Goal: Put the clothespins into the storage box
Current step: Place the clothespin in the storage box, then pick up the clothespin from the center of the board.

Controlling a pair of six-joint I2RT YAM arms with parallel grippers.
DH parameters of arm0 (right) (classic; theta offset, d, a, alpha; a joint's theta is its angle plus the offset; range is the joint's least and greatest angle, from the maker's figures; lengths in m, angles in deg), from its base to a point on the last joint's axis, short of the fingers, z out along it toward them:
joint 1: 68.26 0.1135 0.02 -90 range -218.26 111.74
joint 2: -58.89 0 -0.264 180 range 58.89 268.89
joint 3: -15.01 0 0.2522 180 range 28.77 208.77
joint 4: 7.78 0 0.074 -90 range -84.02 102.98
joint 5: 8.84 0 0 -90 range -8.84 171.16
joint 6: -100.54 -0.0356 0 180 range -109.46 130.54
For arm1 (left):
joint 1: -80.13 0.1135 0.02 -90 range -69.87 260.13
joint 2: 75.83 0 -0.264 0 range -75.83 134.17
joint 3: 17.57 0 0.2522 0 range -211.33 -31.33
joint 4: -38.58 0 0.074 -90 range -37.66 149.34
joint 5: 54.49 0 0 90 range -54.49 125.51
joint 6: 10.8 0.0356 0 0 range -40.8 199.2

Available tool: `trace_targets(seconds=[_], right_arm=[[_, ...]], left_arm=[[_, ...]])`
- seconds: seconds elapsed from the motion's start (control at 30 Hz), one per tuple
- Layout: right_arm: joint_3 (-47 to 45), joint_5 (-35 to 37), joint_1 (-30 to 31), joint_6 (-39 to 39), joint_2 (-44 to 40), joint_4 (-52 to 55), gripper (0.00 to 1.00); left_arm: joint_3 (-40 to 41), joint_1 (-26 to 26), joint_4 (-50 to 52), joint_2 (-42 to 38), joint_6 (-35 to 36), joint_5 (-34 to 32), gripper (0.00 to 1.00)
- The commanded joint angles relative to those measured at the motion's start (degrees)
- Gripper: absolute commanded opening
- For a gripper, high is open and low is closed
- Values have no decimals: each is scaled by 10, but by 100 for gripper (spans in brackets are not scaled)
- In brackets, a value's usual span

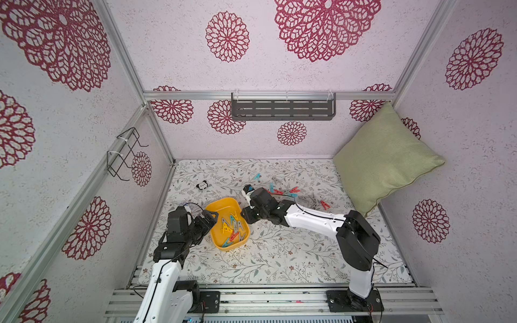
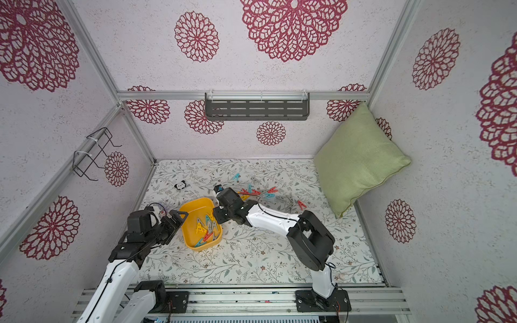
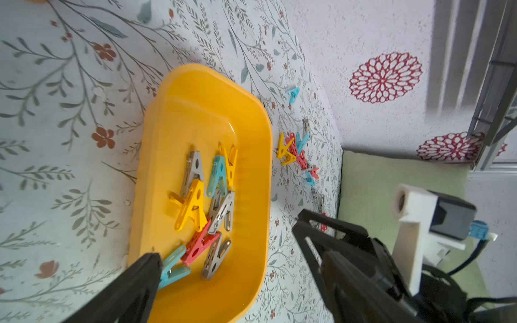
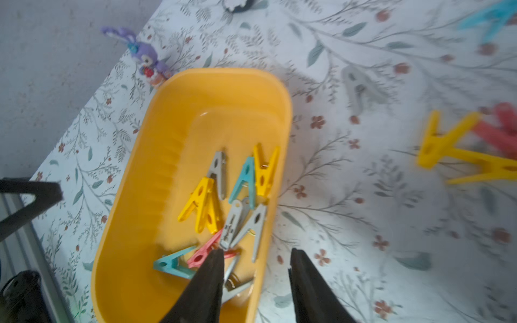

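1. Black, tapering fingers of the right gripper (image 4: 255, 250) sit closest in the right wrist view. The jaws stand moderately apart with nothing between them, one finger above the box interior and its mate just past the rim, above the mat.
2. In both top views the left gripper (image 1: 209, 219) hovers at the box's 9 o'clock rim. Its jaws are spread wide and hold nothing.
3. Between the two grippers sits the storage box (image 4: 156, 173), a glossy yellow plastic tub with rounded corners and a smooth rolled rim. It lies left of the mat's centre.
4. About ten clothespins (image 4: 208, 207) lie in the box in a loose tangle. They are hard, A-shaped plastic pegs in yellow, grey, teal and red, crowded towards the 5 o'clock end. The box floor towards 11 o'clock is bare.
5. A scatter of loose pegs (image 1: 282, 191) in red, teal, grey and yellow lies on the mat at 2 o'clock from the box, well apart from it.
6. The floral mat (image 1: 279, 251) is flat and matt. Open room stretches from the box towards 5 o'clock.
7. Further out:
   - At 11 o'clock from the box rests a panda toy (image 1: 202, 185).
   - A purple plush figure (image 4: 145, 56) lies just beside the box's rim.
   - A soft green cushion (image 1: 383, 159) leans in the 2 o'clock corner.
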Motion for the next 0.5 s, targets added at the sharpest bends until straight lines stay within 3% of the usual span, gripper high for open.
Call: trace_targets(seconds=[0.0, 0.2, 0.47], right_arm=[[-34, 32, -44, -1, -60, -21, 45], [-123, 81, -130, -15, -119, -25, 44], [-213, 94, -242, -13, -157, -37, 44]], left_arm=[[-26, -50, -37, 24, -8, -36, 97], [-39, -123, -89, 83, -24, -61, 97], [-63, -190, -142, 162, -32, -72, 97]])
